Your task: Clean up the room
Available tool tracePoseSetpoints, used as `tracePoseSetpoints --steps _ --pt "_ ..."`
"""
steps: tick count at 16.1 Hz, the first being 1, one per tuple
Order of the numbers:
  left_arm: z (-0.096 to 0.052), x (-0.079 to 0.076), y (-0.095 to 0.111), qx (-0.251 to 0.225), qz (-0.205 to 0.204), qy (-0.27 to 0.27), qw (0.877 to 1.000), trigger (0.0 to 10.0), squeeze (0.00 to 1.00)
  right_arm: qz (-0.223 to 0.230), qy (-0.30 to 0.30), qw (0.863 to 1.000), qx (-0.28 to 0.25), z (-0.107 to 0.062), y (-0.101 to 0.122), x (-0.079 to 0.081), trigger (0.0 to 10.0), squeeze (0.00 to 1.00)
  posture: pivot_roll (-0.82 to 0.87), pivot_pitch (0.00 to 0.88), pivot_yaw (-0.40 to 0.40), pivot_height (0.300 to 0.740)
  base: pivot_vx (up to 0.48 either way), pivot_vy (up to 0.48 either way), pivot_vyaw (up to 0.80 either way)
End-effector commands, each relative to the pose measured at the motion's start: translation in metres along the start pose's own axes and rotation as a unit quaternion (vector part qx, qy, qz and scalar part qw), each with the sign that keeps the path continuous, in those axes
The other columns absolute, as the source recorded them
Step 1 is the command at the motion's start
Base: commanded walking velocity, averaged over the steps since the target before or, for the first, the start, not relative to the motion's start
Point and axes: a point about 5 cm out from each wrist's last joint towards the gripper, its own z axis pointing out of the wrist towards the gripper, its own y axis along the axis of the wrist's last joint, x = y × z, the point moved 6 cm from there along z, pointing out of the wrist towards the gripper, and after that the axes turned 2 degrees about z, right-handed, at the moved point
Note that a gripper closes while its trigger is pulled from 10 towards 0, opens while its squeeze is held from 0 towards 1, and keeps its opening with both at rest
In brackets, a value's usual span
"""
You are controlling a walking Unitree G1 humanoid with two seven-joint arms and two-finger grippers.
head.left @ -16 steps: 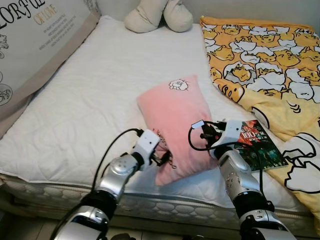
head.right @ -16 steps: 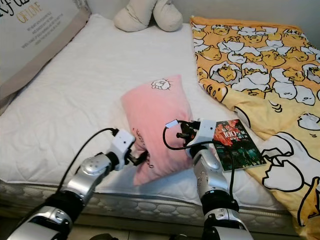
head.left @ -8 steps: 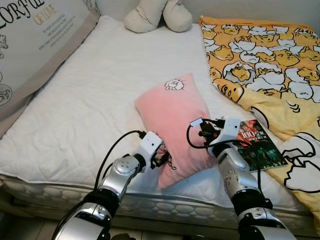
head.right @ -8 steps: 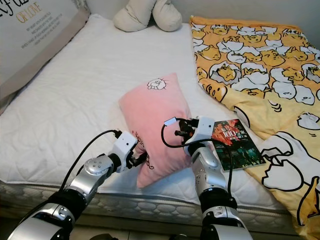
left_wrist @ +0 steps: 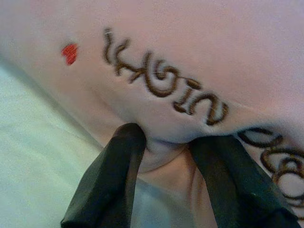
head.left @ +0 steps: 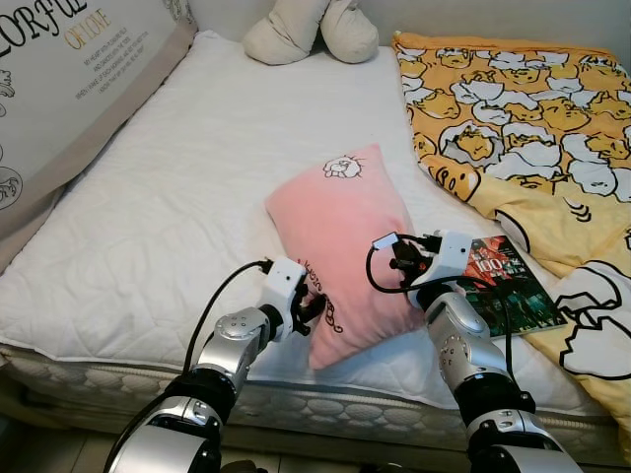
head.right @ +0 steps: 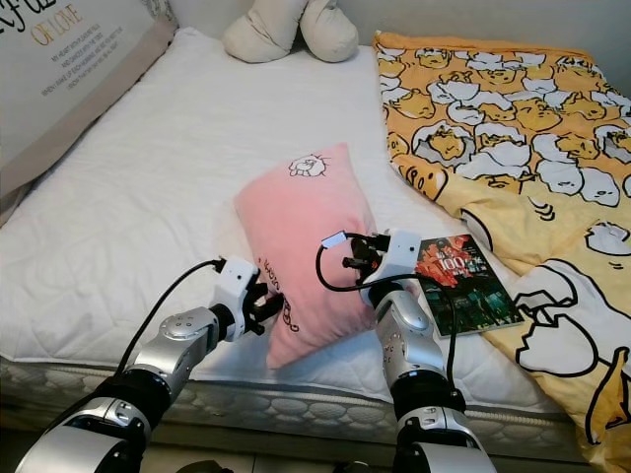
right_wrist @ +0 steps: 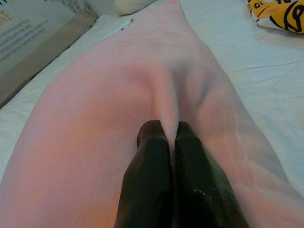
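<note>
I am holding the pink pillow (head.left: 340,241) with both grippers near the front edge of the white mattress (head.left: 197,168). My left gripper (left_wrist: 164,156) is pinching a fold of fabric at the pillow's front left edge, beside the brown embroidered lettering (left_wrist: 164,83) and a small red heart (left_wrist: 70,53), the fingers (left_wrist: 111,180) narrowed with cloth bunched between them. My right gripper (right_wrist: 166,142) is clamping a thin ridge of the cover on the pillow's right side, its fingers almost touching through the cloth. The pillow is lying lengthwise, its far end with the small cartoon print (head.left: 342,167) pointing toward the middle of the mattress. A book (head.left: 508,286) is lying just beside my right wrist, touching the yellow patterned blanket (head.left: 523,128) covering the mattress's right side. A beige cushion (head.left: 311,30) is sitting at the far edge, and a large lettered pillow (head.left: 69,89) is leaning along the left edge.
</note>
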Motion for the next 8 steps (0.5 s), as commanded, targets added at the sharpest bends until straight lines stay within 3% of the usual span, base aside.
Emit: tracePoseSetpoints --steps 1,3,5,7,8 --pt "0.004 -0.002 0.014 -0.016 -0.029 -0.009 0.999 0.0 0.0 0.007 0.009 1.0 0.001 0.0 -0.003 0.006 0.0 0.0 0.04 0.003 0.014 0.74 0.0 0.0 0.0" --pt "0.004 0.001 0.018 -0.027 -0.06 -0.005 0.998 0.0 0.0 0.007 0.009 1.0 0.002 0.0 -0.003 0.006 0.0 0.0 0.04 0.0 0.014 0.74 0.0 0.0 0.0" --pt "0.002 0.01 0.039 -0.071 -0.129 0.0 0.989 0.0 0.0 0.007 0.009 1.0 0.001 0.0 -0.003 0.006 0.0 0.0 0.04 0.0 0.016 0.74 0.0 0.0 0.0" --pt "-0.008 0.027 0.079 -0.146 -0.19 0.004 0.971 0.0 0.0 0.006 0.009 1.0 -0.003 0.0 -0.001 0.006 0.0 0.0 0.04 0.0 0.017 0.74 0.0 0.0 0.0" --pt "-0.013 0.033 0.092 -0.167 -0.197 0.004 0.966 0.0 0.0 0.006 0.008 1.0 -0.003 0.0 0.0 0.005 0.0 0.0 0.04 0.0 0.017 0.74 0.0 0.0 0.0"
